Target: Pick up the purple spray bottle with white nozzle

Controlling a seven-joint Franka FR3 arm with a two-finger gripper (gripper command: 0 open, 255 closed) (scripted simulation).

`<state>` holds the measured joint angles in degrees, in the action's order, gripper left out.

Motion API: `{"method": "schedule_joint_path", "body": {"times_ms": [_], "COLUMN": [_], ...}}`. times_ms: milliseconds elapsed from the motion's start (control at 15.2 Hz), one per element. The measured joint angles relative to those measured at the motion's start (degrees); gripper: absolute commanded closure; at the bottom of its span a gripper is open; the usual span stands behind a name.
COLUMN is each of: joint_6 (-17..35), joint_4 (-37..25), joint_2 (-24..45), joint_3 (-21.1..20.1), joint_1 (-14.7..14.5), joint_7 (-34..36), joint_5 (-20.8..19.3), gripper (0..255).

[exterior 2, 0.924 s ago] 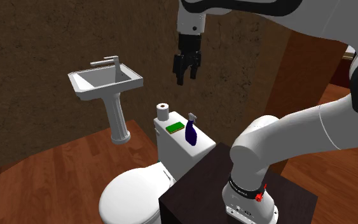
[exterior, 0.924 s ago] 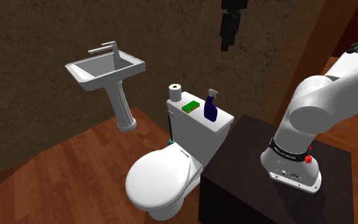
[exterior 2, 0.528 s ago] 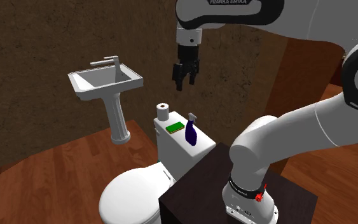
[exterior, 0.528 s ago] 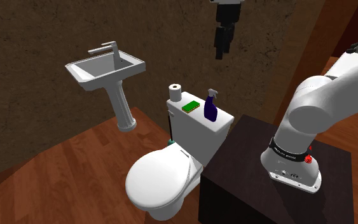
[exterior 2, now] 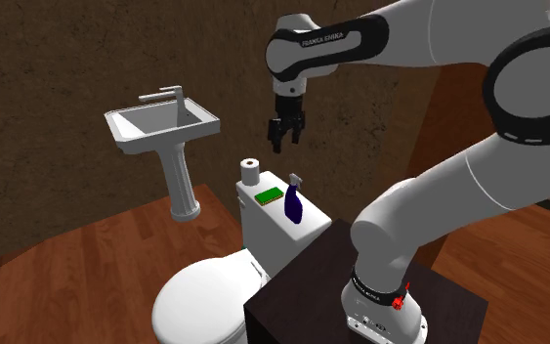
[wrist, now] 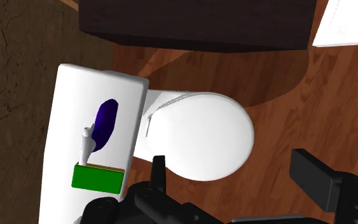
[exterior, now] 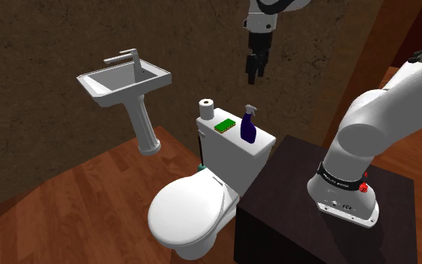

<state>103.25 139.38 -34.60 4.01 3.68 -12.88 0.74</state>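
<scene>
Wrist view: the wide-open, empty hand hides one end of the tank bearing the purple spray bottle.

Arm: the white arm with dark joints climbs from its base at the shoulder view's lower right, then bends and reaches to the upper left. In the second exterior view the arm arches high across the picture's top.
Wrist: the wrist turns straight downward.
Hand: the all-black hand hangs in mid-air, pointing down.
Fingers: in the wrist view the hand shows its two black fingers standing well apart.
</scene>
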Motion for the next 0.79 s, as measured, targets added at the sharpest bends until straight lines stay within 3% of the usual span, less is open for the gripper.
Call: {"method": "schedule_joint_path", "body": {"times_ms": [528, 792], "joint_6": [13.5, 19.8], "joint_4": [1.9, -0.3], "joint_2": [12.0, 20.4], "joint_3": [3.9, 5.7], "joint_1": [2.8, 3.7], "joint_7": [-2.6, -3.7], "joint_5": [-2.2, -2.3], "gripper": [0, 0]}}
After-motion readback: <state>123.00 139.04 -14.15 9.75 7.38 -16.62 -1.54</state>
